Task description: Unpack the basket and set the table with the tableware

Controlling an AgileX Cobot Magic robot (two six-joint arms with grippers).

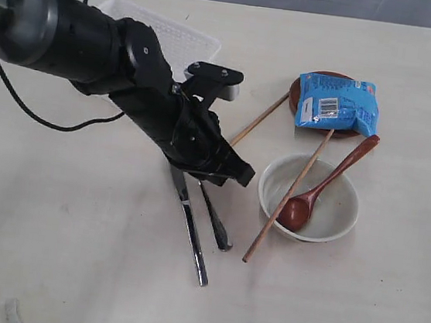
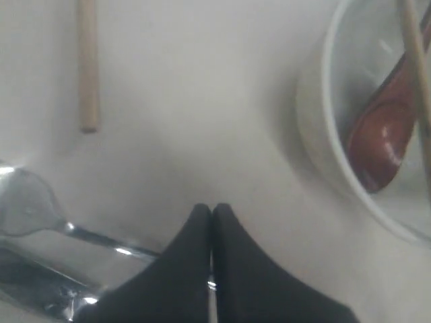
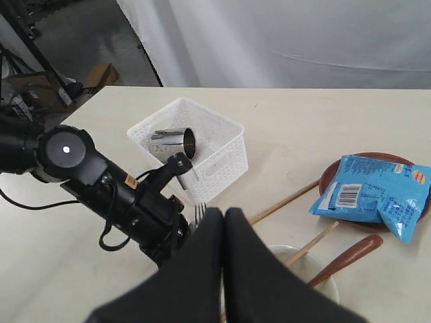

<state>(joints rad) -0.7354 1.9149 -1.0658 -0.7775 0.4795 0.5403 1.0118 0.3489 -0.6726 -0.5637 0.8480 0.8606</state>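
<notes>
1. The basket (image 1: 184, 39) stands at the far left of the bench (image 1: 49, 252), partly behind the left arm. The right wrist view shows the steel cup (image 3: 174, 141) lying on its side inside it, so unpacking looks unfinished. A round cup on its side could roll away from a pinch, and the light basket could slide or lift with it.
2. The left tool (image 1: 239, 177) hangs low over the bench with its tips pressed together, pinching nothing. It would need to spread before any pick; going down closed, it would only shove things.
3. The knife and fork (image 1: 192, 241) lie side by side just under that arm. A careless swing of the arm could knock them askew.
4. One chopstick (image 1: 259, 120) lies flat between basket and plate; the other chopstick (image 1: 289, 195) leans across the rim of the bowl (image 1: 266, 184) and could roll off or tip if the bowl is nudged.
5. The wooden spoon (image 1: 323, 191) rests in the bowl, its handle over the rim.
6. The blue packet (image 1: 337, 104) covers the brown plate (image 1: 295, 87); moving the plate may spill it.
7. The right tool (image 3: 224, 214), raised above the scene, is pressed together and empty.
</notes>
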